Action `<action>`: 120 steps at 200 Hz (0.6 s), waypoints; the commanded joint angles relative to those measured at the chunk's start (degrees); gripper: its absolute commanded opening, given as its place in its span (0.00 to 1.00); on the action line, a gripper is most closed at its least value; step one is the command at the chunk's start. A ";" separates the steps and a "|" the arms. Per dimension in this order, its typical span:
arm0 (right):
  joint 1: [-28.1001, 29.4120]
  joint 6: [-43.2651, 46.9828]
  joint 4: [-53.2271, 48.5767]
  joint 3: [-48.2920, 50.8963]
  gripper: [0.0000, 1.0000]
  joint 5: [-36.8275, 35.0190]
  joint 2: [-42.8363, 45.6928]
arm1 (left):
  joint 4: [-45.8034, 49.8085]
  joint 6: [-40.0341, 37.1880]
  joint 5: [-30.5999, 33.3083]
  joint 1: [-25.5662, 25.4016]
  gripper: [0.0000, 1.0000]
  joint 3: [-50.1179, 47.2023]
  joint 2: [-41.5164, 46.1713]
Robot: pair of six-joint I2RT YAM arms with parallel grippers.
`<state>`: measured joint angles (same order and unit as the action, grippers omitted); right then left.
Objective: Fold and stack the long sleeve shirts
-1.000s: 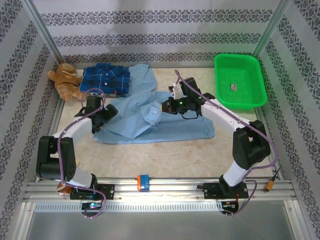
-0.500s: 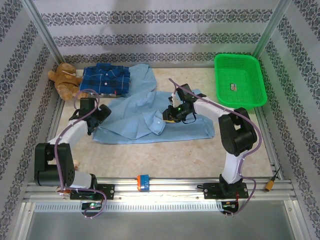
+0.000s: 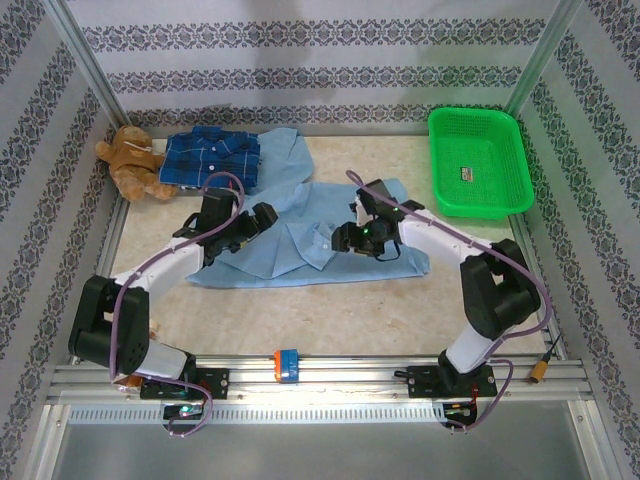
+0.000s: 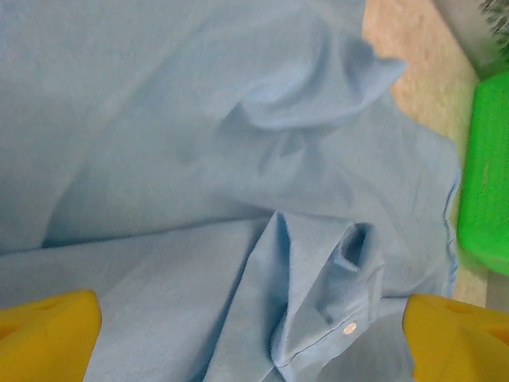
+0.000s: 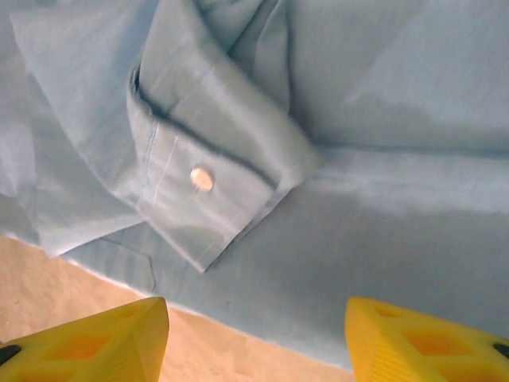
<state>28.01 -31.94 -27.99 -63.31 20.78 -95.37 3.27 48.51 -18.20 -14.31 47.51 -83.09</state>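
Fold in progress, seen from above and from both wrists. The light blue shirt (image 3: pixel 275 258) is spread flat at the middle of the table (image 3: pixel 330 312), with its long axis running left to right and one sleeve trailing toward the back. The plaid shirt (image 3: pixel 210 158) is already folded and lies at the back left corner, beside a teddy bear (image 3: pixel 130 165). The left tool (image 4: pixel 253 338) is held wide over the shirt's left half, with nothing between its fingers. The right tool (image 5: pixel 261 342) is held over the near hem with its fingers well parted and empty; bare table can be seen under one fingertip. A buttoned cuff (image 5: pixel 203 179), laid inward on the body of the shirt, lies between the two tools, just ahead of the right tool and farther from the left one. The right arm is therefore judged the nearer to it, whereas the unfolded left half falls to the left arm.
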 commanded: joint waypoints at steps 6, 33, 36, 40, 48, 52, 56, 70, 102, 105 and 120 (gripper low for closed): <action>1.89 -9.45 11.16 4.79 0.61 0.21 -0.25 | -2.76 -1.31 0.13 -0.31 0.97 -0.51 -2.70; 3.48 -13.24 15.76 3.99 0.60 0.29 -3.99 | -3.70 -2.47 0.43 -0.29 0.97 -2.21 -4.94; 3.60 -13.50 15.74 3.79 0.60 0.19 -4.48 | -3.98 -2.32 0.40 -0.35 0.97 -2.60 -5.16; 3.76 -13.85 15.92 3.68 0.60 0.15 -4.96 | -4.44 -2.28 0.50 -0.37 0.96 -2.96 -5.40; 4.04 -14.63 16.12 3.46 0.59 -0.15 -5.79 | -4.92 -2.25 0.38 -0.37 0.96 -3.67 -6.01; 4.17 -14.93 16.11 3.33 0.59 -0.40 -5.99 | -5.04 -2.21 0.34 -0.33 0.96 -3.92 -6.17; 4.25 -15.23 16.09 3.32 0.59 -0.60 -6.20 | -5.15 -2.06 0.40 -0.30 0.96 -4.20 -6.28; 4.58 -16.18 16.09 3.02 0.58 -0.99 -6.81 | -6.00 -2.01 0.44 -0.36 0.96 -5.22 -6.41; 4.77 -16.94 15.26 2.50 0.55 -2.39 -7.94 | -5.75 -2.94 0.86 -0.31 0.96 -6.22 -6.47; 4.77 -16.97 15.32 2.47 0.55 -2.47 -8.02 | -5.70 -2.98 0.96 -0.35 0.96 -6.28 -6.50; 4.77 -17.00 15.38 1.90 0.53 -2.60 -8.58 | -5.64 -3.32 1.05 -0.30 0.96 -6.76 -6.39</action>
<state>32.40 -47.44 -13.28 -59.44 19.97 -102.76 -0.49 46.96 -18.02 -14.35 41.80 -89.14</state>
